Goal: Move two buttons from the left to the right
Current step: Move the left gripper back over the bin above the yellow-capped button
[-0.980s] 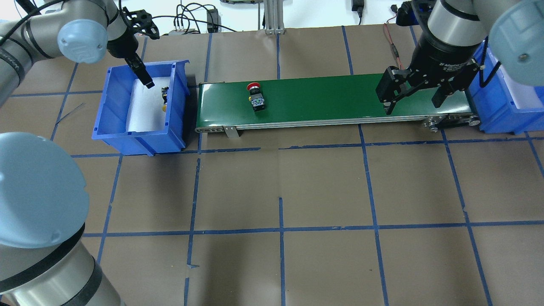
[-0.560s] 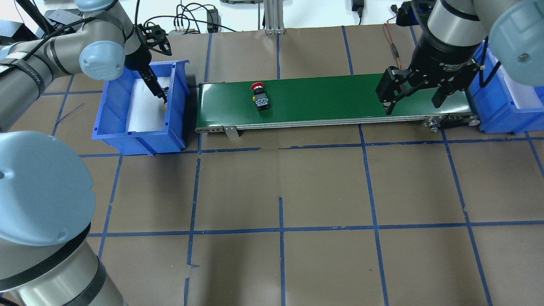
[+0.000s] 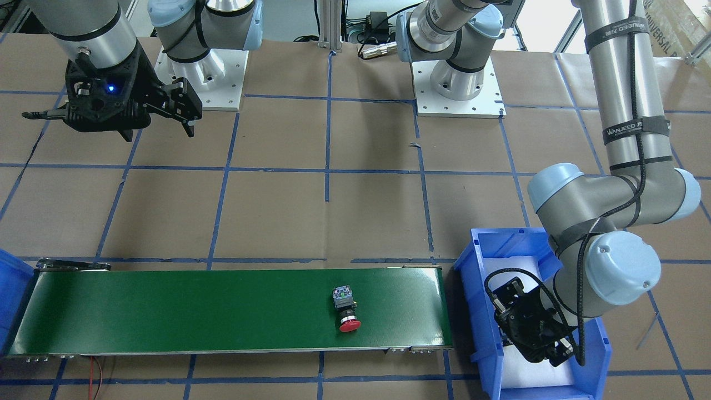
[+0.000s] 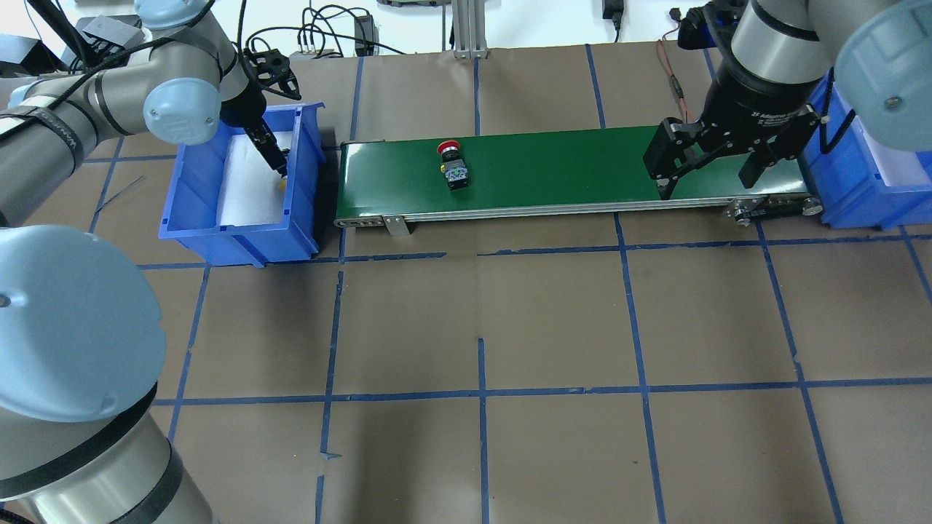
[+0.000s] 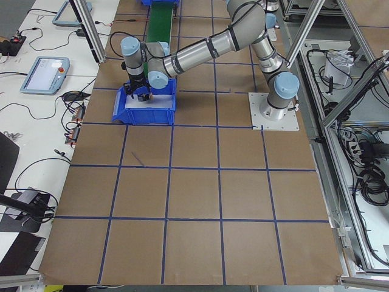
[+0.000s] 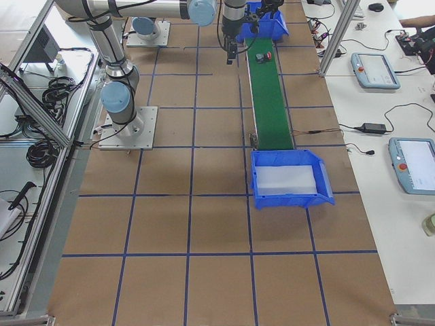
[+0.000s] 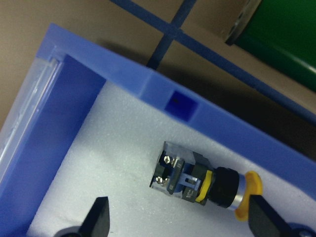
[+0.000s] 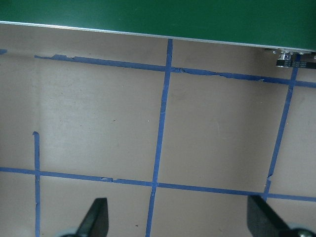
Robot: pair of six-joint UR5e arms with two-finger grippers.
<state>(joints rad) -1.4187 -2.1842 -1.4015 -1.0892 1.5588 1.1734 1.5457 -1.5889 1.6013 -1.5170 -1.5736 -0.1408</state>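
The red-capped button (image 4: 453, 161) lies on its side on the green conveyor belt (image 4: 582, 164), near its left end; it also shows in the front view (image 3: 346, 311). The yellow-capped button (image 7: 207, 180) lies on white foam inside the left blue bin (image 4: 191, 182), against the wall nearest the belt. My left gripper (image 7: 180, 222) is open, low in that bin, with the yellow button just ahead between its fingertips, not touching. My right gripper (image 4: 710, 178) is open and empty, hovering high over the bare table in front of the belt.
A second blue bin (image 4: 852, 193) with a white liner stands at the belt's right end. The table is brown paper with blue tape lines (image 8: 160, 128). Cables and a metal post (image 4: 466, 29) lie along the far edge.
My left gripper has dropped deeper into the left bin and shifted toward the yellow button. The red button has moved a little rightward along the belt. The right gripper has barely moved.
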